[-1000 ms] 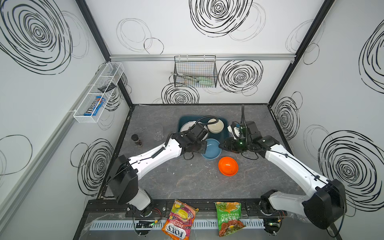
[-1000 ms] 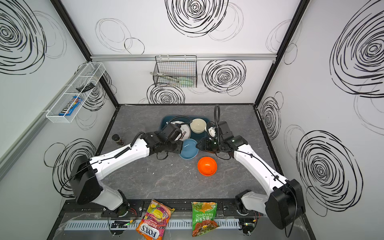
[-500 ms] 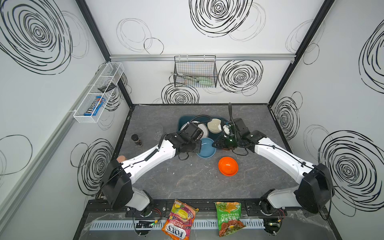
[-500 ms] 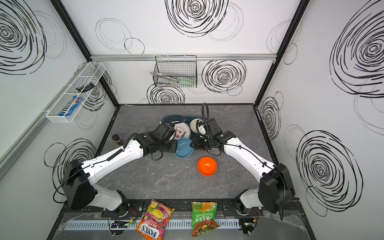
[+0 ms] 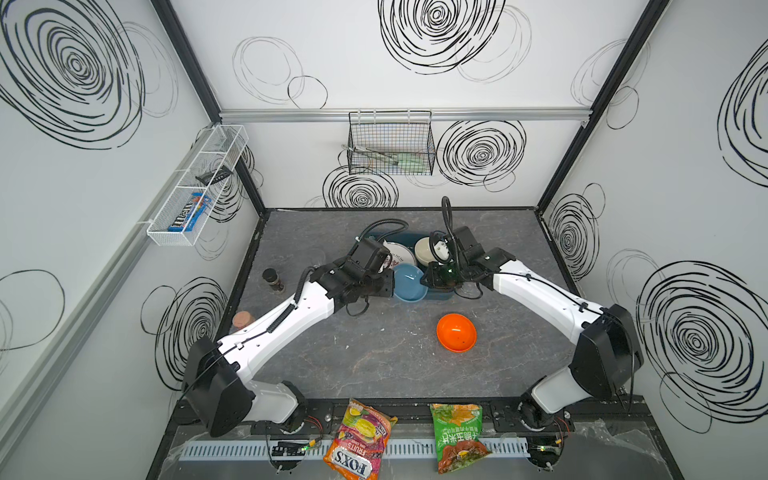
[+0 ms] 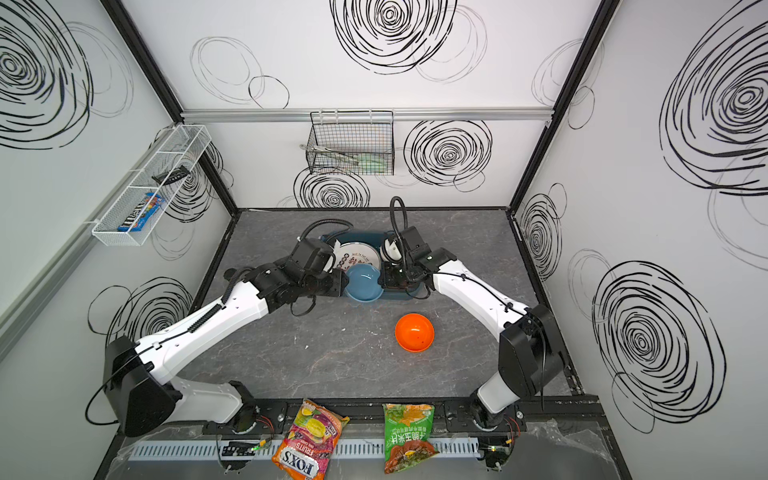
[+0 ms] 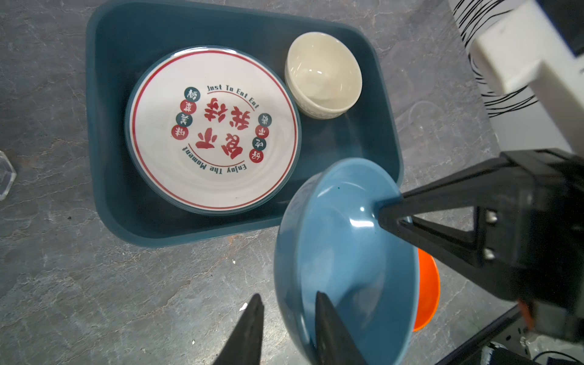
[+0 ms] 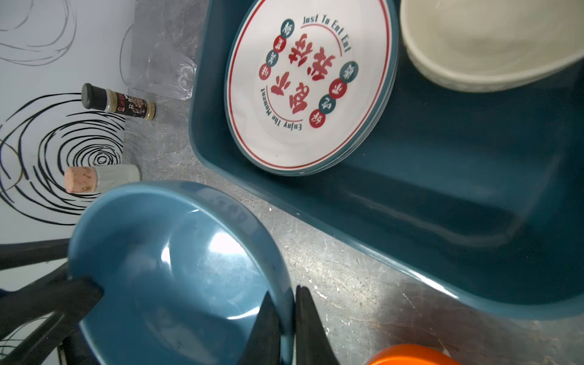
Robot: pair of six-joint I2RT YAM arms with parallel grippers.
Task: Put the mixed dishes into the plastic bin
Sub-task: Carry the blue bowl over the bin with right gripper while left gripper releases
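Two arms stretch in low from left and right, meeting at the near wall of the plastic bin (image 7: pixel 94 142). The right gripper (image 8: pixel 284 292) is clamped on the blue bowl's (image 5: pixel 409 282) rim. The left gripper (image 7: pixel 288 295) straddles the opposite rim, fingers apart. The bowl's tilted, partly over the bin's near edge. A plate (image 7: pixel 215 132) and cream bowl (image 7: pixel 322 82) sit inside; the orange bowl (image 5: pixel 456 332) is nearer, on the worktop (image 5: pixel 374 353).
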